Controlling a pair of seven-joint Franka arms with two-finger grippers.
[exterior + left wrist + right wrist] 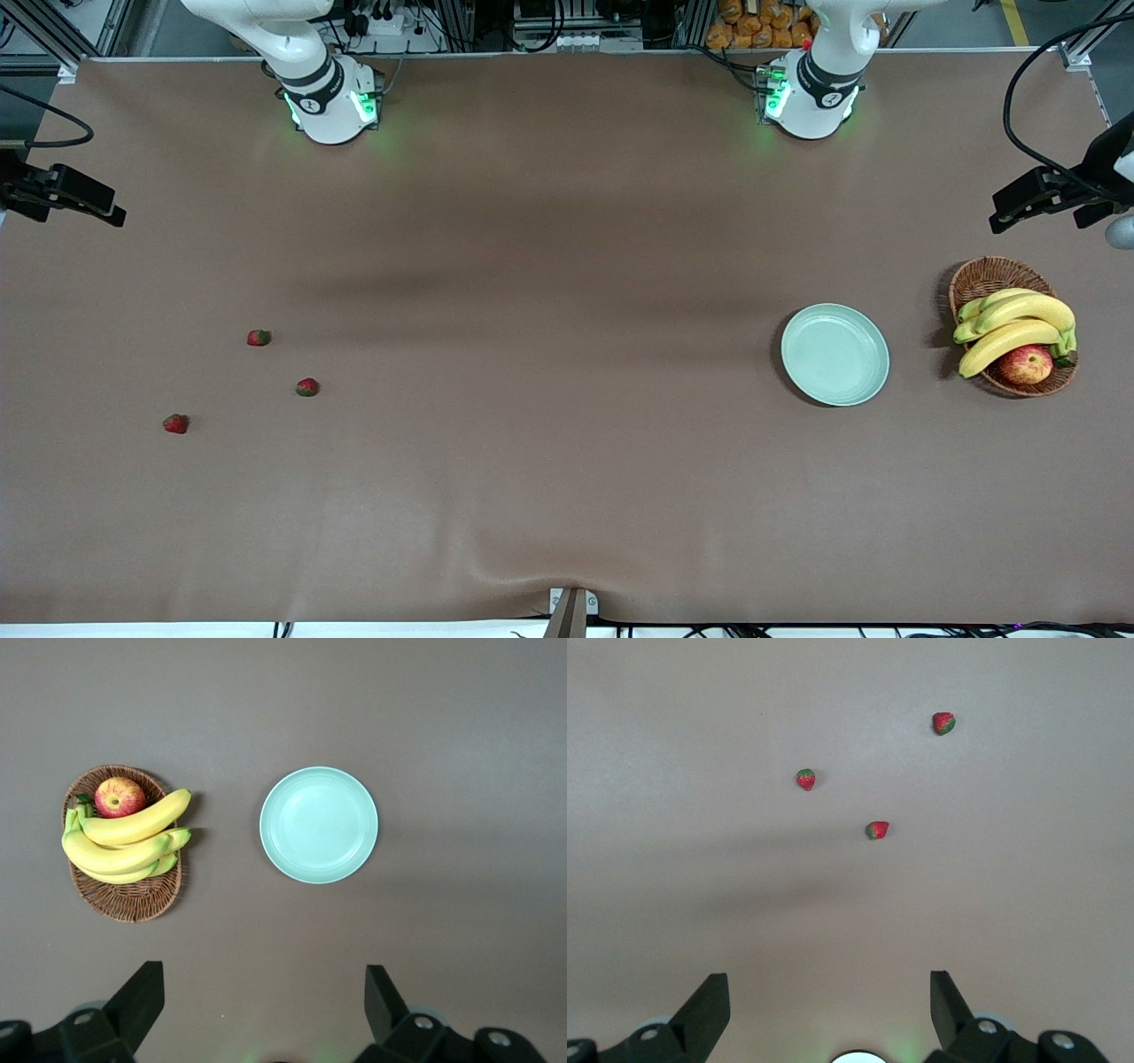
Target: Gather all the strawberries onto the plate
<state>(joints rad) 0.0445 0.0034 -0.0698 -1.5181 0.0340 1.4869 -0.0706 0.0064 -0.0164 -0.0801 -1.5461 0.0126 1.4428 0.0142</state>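
You are looking at a robotics lab: two white arm bases [332,102] bolted along a wide desk [567,496] under a brown cover, aluminium framing [84,31] and cabling at its edges, and black grippers reaching in at each end.

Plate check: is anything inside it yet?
Nothing is inside the plate; its whole mint-green surface shows bare in the front and left wrist views. All three strawberries lie on the table toward the right arm's end. What is under the plate is hidden.
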